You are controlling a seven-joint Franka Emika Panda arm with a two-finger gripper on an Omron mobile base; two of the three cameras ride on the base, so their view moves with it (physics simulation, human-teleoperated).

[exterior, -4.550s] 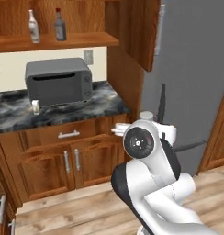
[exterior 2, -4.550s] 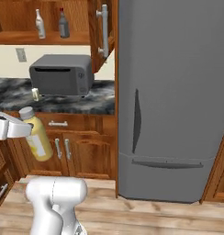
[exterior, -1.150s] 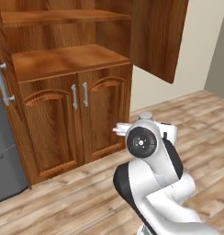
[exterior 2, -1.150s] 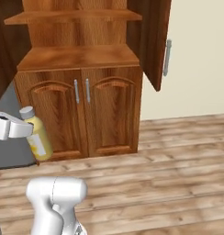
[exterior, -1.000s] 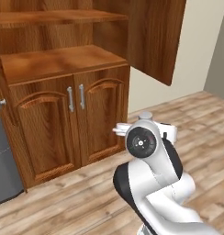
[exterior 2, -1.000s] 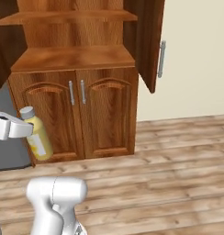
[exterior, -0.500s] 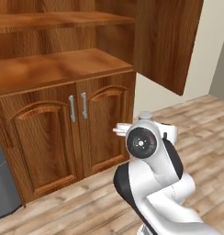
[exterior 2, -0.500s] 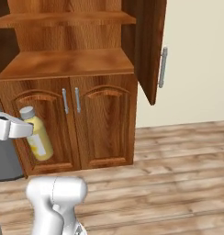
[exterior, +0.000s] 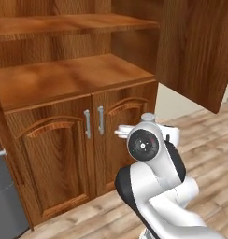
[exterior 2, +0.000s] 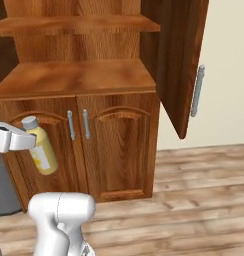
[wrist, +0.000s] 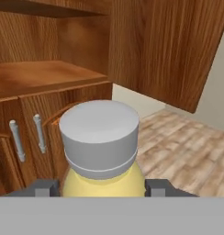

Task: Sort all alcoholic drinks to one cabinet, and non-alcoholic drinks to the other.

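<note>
While the arm is reaching out to its left, the yellow juice bottle (exterior 2: 42, 150) is being gripped near its neck by the end effector (exterior 2: 21, 140), its body hanging tilted below the jaws. Seen from the hand camera, the pale grey cap (wrist: 99, 130) is sitting just above the two finger tips (wrist: 46, 187), which are being pressed to the bottle's sides. Beyond the end effector, the brown wooden cabinet (exterior 2: 89, 75) is standing with its upper door (exterior 2: 179, 60) swung open and its deep shelf bay (exterior: 64, 79) lying higher than the held bottle.
</note>
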